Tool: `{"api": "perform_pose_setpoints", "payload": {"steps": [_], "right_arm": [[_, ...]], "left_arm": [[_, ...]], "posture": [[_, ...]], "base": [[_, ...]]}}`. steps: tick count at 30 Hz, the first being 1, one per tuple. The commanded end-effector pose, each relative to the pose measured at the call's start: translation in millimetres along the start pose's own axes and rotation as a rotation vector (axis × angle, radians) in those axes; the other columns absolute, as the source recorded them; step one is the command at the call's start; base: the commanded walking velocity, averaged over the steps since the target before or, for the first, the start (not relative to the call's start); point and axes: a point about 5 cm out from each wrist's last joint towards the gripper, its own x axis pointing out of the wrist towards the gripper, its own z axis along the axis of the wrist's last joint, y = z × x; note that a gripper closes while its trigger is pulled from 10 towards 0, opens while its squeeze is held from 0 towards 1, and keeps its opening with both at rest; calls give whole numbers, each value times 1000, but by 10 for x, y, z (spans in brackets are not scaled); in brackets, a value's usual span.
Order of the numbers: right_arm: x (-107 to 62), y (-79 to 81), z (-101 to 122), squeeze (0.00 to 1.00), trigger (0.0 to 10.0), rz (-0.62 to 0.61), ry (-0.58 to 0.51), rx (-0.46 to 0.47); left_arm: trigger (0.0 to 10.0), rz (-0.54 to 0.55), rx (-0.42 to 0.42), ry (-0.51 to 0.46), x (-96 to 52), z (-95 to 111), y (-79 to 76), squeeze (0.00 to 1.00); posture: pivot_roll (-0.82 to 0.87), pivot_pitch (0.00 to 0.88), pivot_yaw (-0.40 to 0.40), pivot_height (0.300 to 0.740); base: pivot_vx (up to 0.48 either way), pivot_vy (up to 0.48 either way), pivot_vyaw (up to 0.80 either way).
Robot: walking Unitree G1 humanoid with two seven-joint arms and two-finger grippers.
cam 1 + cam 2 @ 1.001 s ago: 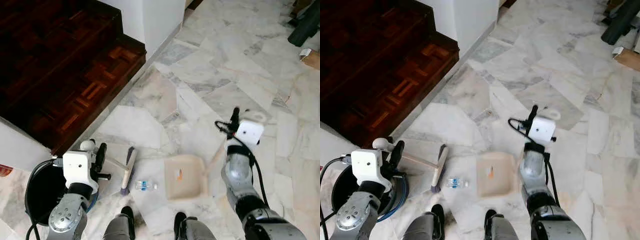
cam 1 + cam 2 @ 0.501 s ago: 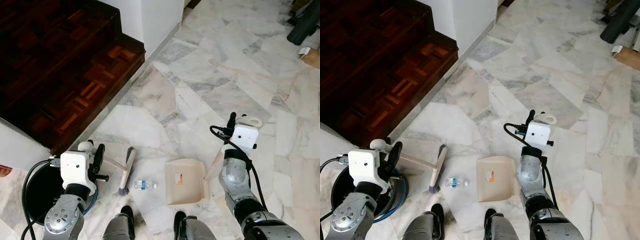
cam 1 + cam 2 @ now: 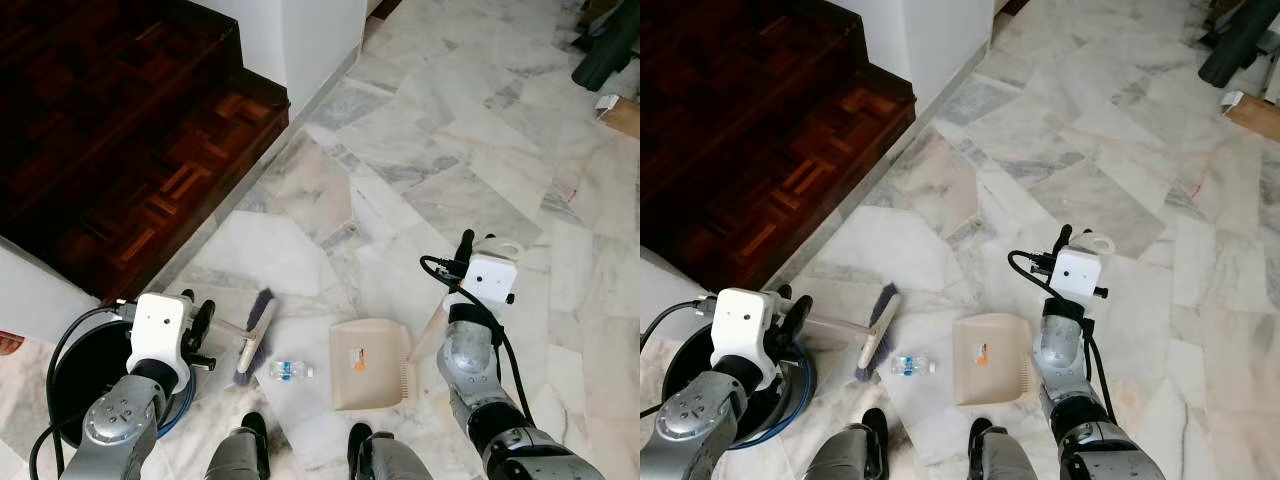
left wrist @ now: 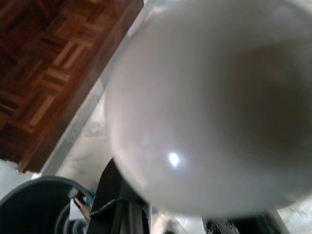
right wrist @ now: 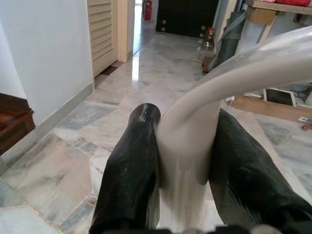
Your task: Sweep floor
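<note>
Marble floor runs out from the dark wooden step, and on it, just ahead of my feet, a small plastic bottle lies between the brush and the beige dustpan; I judge it light and likely to roll or skitter, so it wants a gentle push. My right gripper is clamped on the stiff, smooth dustpan handle near its end. My left gripper holds the brush handle, though I cannot tell how its 2 fingers sit.

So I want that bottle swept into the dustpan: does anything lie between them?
Nothing visible does. Bare marble floor separates the bottle from the dustpan on its right; the brush sits on the bottle's other side.
</note>
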Motion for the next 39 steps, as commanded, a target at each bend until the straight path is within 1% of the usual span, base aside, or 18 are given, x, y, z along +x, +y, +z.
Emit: {"api": "perform_pose_setpoints", "payload": {"steps": [1, 4, 6, 9, 11, 15, 17, 18, 20, 22, 23, 24, 28, 32, 37, 39], "right_arm": [[-182, -37, -227, 0, 10000, 18, 112, -58], [-184, -36, -228, 0, 10000, 14, 114, -58], [-180, -43, -229, 0, 10000, 9, 115, -58], [-178, -47, -231, 0, 10000, 6, 117, -58], [-176, -46, -230, 0, 10000, 5, 118, -58], [-177, -42, -229, 0, 10000, -1, 120, -55], [-177, -43, -229, 0, 10000, -3, 120, -54], [-177, -47, -230, 0, 10000, -5, 121, -53], [-179, -50, -232, 0, 10000, -6, 121, -52], [-182, -53, -235, 0, 10000, -7, 122, -52], [-185, -55, -238, 0, 10000, -9, 125, -50], [-186, -56, -239, 0, 10000, -10, 125, -49], [-183, -57, -241, 0, 10000, -19, 132, -39], [-166, -58, -240, 0, 10000, -33, 146, -16], [-139, -65, -233, 0, 10000, -46, 157, 4], [-119, -70, -228, 0, 10000, -58, 166, 25]], "left_arm": [[10000, 8, -53, 197, -55, -284, 5, 0], [10000, 8, -132, 250, -37, -239, -2, 0], [10000, -4, -193, 255, -15, -163, -12, 0], [10000, -12, -247, 250, 17, -91, -29, 0], [10000, -5, -316, 243, 44, -43, -33, 0], [10000, 0, -437, 208, 86, 65, -29, 0], [10000, 1, -457, 200, 90, 82, -28, 0], [10000, 2, -486, 194, 97, 96, -28, 0], [10000, 8, -518, 182, 111, 122, -23, 0], [10000, 19, -563, 163, 137, 165, -12, 0], [10000, 19, -612, 141, 161, 205, -13, 0], [10000, 17, -630, 133, 171, 221, -14, 0], [10000, -12, -732, 89, 220, 317, -42, 0], [10000, -27, -784, 62, 243, 383, -53, 0], [10000, -14, -765, 40, 254, 423, -20, 0], [10000, 11, -715, 6, 254, 476, 25, 0]], "posture": [[254, 359, -16, 740], [254, 358, -12, 740], [254, 357, -10, 740], [255, 357, -9, 740], [253, 357, -8, 740], [248, 358, -4, 740], [246, 358, -4, 740], [246, 359, -4, 740], [246, 359, -4, 740], [243, 358, -6, 740], [241, 357, -7, 740], [241, 356, -7, 740], [237, 352, -8, 740], [234, 343, -9, 740], [234, 333, -12, 740], [236, 322, -14, 740]], "base": [[0, 0, 0], [0, 0, 0], [0, 0, 0], [0, 0, 0], [0, 0, 0], [0, 0, 0], [0, 0, 0], [0, 0, 0], [0, 0, 0], [0, 0, 0], [0, 0, 0], [0, 0, 0], [0, 0, 0], [0, 0, 0], [0, 0, 0], [0, 0, 0]]}}
